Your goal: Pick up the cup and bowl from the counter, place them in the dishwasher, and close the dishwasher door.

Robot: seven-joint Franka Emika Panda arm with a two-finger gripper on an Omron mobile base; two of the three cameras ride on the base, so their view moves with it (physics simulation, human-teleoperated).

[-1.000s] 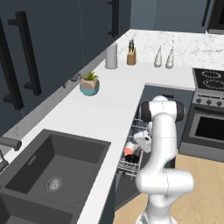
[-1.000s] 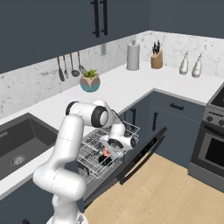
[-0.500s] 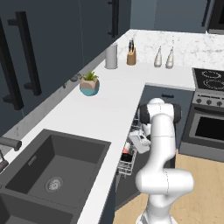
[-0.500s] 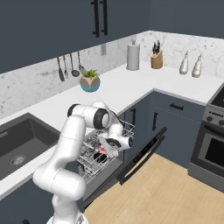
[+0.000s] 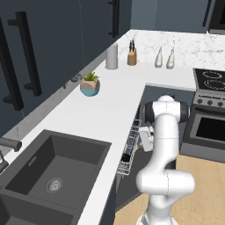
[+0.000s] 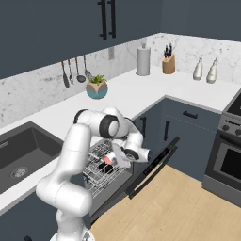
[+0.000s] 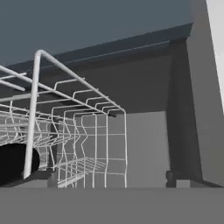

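Gripper: gripper (image 6: pixel 123 159) is over the rack's outer edge, fingers (image 7: pixel 178 178) spread apart, holding nothing.
Cup: cup (image 6: pixel 108 160) lies in the rack (image 6: pixel 96 173), just beside the gripper.
Bowl: bowl (image 7: pixel 15 162) sits in the rack.
Door: door (image 6: pixel 153 165) hangs open.

black bowl (image 7: pixel 15 162), silver rack (image 6: pixel 101 165), coral cup (image 6: pixel 108 159)

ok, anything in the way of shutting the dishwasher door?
Yes. The wire rack sits pulled out over the open dishwasher door, cup inside, and the open pincer hangs over the rack, in the door's swing.
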